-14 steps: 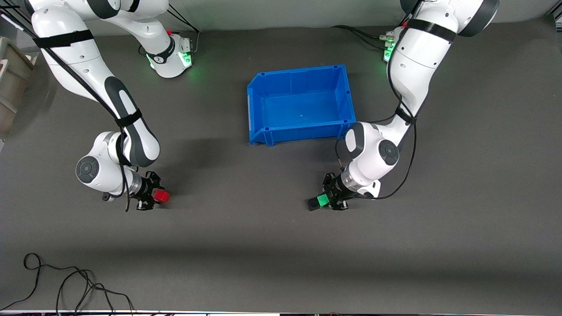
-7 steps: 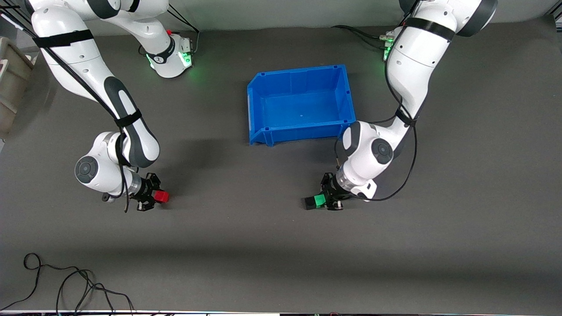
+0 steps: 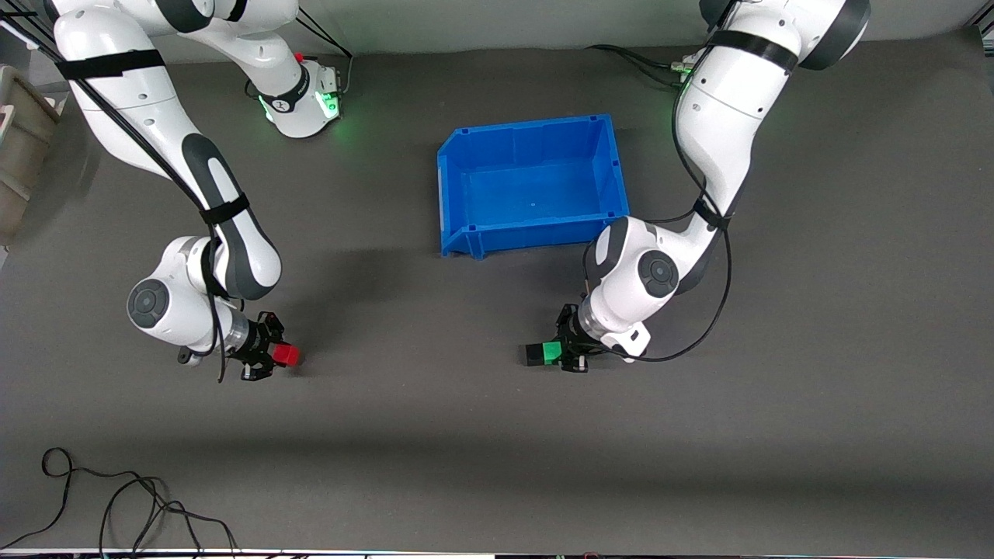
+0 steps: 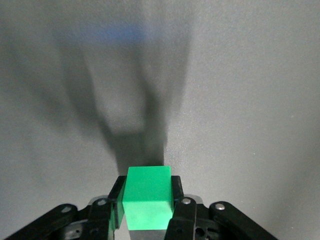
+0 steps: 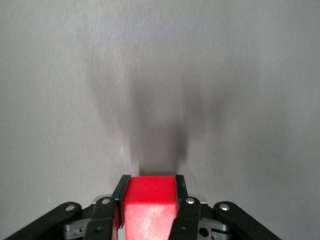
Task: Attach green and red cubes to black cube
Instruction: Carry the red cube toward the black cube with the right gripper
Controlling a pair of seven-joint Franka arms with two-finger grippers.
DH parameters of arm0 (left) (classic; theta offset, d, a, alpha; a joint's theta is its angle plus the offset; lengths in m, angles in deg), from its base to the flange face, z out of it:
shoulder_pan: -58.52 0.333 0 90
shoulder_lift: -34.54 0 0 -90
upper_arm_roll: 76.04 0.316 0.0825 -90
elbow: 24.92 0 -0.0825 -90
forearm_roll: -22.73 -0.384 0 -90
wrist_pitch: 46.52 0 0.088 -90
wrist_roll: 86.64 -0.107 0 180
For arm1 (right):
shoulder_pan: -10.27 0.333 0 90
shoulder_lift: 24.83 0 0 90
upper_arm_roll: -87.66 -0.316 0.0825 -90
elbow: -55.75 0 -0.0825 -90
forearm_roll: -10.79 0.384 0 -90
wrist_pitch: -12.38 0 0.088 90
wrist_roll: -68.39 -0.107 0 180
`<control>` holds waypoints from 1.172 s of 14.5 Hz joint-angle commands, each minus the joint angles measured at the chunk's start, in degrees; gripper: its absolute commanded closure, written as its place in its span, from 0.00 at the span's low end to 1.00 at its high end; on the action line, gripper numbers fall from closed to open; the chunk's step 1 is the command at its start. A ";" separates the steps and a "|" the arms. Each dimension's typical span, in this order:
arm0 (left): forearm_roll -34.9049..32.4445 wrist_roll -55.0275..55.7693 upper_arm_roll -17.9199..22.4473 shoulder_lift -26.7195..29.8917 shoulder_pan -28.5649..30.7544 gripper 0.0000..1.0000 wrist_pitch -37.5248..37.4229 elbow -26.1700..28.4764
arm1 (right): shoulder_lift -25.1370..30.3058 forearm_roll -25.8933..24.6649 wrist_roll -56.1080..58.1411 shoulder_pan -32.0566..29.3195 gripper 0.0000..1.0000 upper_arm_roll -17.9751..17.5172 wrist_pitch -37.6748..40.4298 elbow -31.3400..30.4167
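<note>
My left gripper (image 3: 556, 353) is shut on the green cube (image 3: 552, 352), which fills the space between its fingers (image 4: 176, 189) in the left wrist view, where the green cube (image 4: 147, 197) sticks out past the tips. The black cube (image 3: 534, 355) sits flush against the green cube's outer face, on the side toward the right arm's end of the table. My right gripper (image 3: 279, 356) is shut on the red cube (image 3: 287, 355), low over the table near the right arm's end. The red cube (image 5: 150, 192) sits squarely between the fingers (image 5: 180, 187).
An empty blue bin (image 3: 536, 124) stands mid-table, farther from the front camera than both grippers. A loose black cable (image 3: 116, 505) lies at the near edge toward the right arm's end. A beige box (image 3: 15, 140) sits at that end's border.
The left gripper has moved toward the right arm's end, and the green and black cubes went with it, staying together. The right gripper has closed on the red cube and shifted slightly.
</note>
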 commanded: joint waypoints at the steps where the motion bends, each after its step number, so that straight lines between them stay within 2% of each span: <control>1: -0.05 0.70 0.73 -1.91 -1.08 0.95 -0.93 -2.79 | -1.03 3.46 0.35 1.72 1.00 -0.59 5.74 6.02; 4: -0.22 0.61 0.73 -1.99 -1.17 0.95 -1.02 -2.88 | -2.79 7.94 -1.76 5.84 1.00 -1.12 5.84 10.41; 8: -1.27 0.00 0.73 -1.99 -1.52 0.95 -1.19 -2.88 | -7.35 8.22 -7.90 11.99 1.00 -1.12 5.84 18.05; 12: -1.28 0.08 0.73 -1.99 -1.61 0.94 -1.19 -2.88 | -9.21 8.04 -9.58 15.70 1.00 -1.12 5.84 21.93; 14: -1.19 0.08 0.73 -1.99 -1.52 0.86 -1.28 -2.88 | -9.39 8.12 -9.67 18.23 1.00 -1.12 5.67 22.55; 15: -1.19 0.08 0.73 -1.99 -1.52 0.78 -1.28 -2.88 | -9.47 8.13 -9.76 18.94 1.00 -1.12 5.67 23.25; 17: -1.19 0.08 0.73 -1.99 -1.52 0.75 -1.28 -2.88 | -9.47 8.13 -9.76 19.04 1.00 -1.12 5.67 23.35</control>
